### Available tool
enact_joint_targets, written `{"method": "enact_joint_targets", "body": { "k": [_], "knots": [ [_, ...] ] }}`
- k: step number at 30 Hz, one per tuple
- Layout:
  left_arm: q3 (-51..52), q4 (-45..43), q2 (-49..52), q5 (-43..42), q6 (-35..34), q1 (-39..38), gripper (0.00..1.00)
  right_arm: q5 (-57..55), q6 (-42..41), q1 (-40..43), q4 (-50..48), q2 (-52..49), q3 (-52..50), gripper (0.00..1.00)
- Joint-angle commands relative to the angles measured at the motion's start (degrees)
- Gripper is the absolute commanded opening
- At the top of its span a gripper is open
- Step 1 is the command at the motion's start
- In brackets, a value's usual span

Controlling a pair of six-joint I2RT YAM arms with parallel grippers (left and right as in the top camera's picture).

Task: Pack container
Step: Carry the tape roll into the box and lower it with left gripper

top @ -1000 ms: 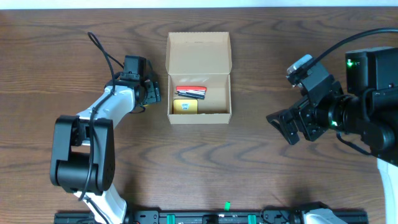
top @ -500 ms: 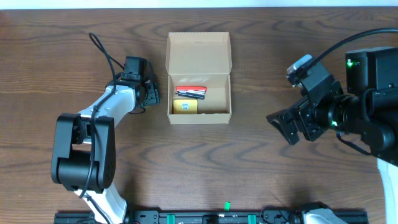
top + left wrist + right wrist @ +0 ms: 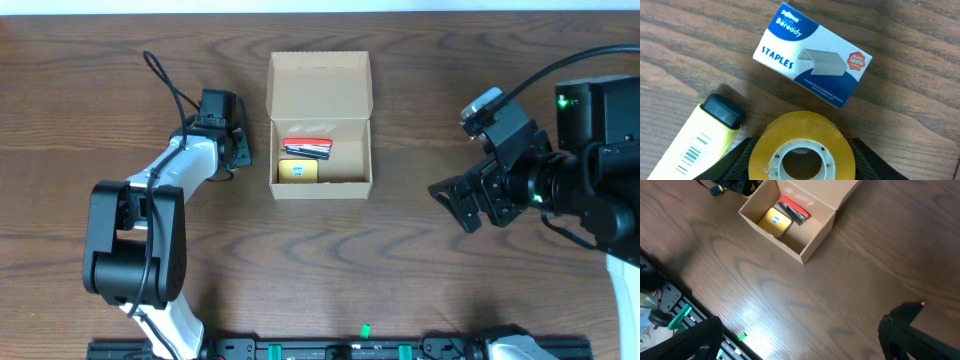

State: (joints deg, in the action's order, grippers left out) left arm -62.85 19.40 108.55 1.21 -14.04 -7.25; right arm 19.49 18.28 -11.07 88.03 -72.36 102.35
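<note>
Container (image 3: 320, 85) part packed: red-and-black item (image 3: 308, 148) and little yellow box (image 3: 297, 171) lay inside. Tape roll (image 3: 790, 131), staples box (image 3: 812, 62) and yellow marker (image 3: 695, 145) were left to go, by my reckoning. Your right gripper (image 3: 800, 325) hung wide and empty, well off right. Your left gripper (image 3: 801, 150) had its jaws either side of the tape roll; gripped or not, couldn't tell. Farther back, mid-table, the container sat tan, plain cardboard, flap lid open.

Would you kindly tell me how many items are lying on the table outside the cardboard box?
3, all in the left wrist view: the staples box at the top, the tape roll at the bottom edge, the yellow black-capped item at lower left. Others may be hidden.
</note>
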Motion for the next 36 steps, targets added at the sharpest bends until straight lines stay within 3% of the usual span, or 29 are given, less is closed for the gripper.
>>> {"method": "enact_joint_targets", "body": {
  "k": [1,4,5,7,14,22,30,36],
  "knots": [
    [-1.92,2.21,1.03,-0.61,-0.37,0.09,0.41,-0.15,0.63,-0.22,0.07,0.02,0.07,0.99],
    [-5.38,5.6,0.07,-0.57,-0.33,0.09,0.31,-0.15,0.63,-0.22,0.07,0.02,0.09,0.99],
    [-7.28,7.13,-0.37,-0.59,-0.11,0.09,0.17,-0.15,0.63,-0.22,0.07,0.02,0.09,0.99],
    [-10.67,9.77,-1.16,-0.59,0.15,0.09,0.06,-0.15,0.63,-0.22,0.07,0.02,0.09,0.99],
    [-18.45,14.8,-5.92,-1.16,1.18,-1.33,0.05,-0.15,0.63,-0.22,0.07,0.02,0.09,0.99],
    [-19.89,14.95,-13.16,-1.42,6.82,-12.76,0.06,-0.15,0.63,-0.22,0.07,0.02,0.09,0.99],
    [-19.87,19.93,-9.68,-8.55,15.19,-25.4,0.05,-0.15,0.63,-0.22,0.07,0.02,0.09,0.99],
    [-19.8,20.17,-5.31,-10.49,18.23,-28.15,0.05,-0.15,0.63,-0.22,0.07,0.02,0.09,0.99]
  ]
}}
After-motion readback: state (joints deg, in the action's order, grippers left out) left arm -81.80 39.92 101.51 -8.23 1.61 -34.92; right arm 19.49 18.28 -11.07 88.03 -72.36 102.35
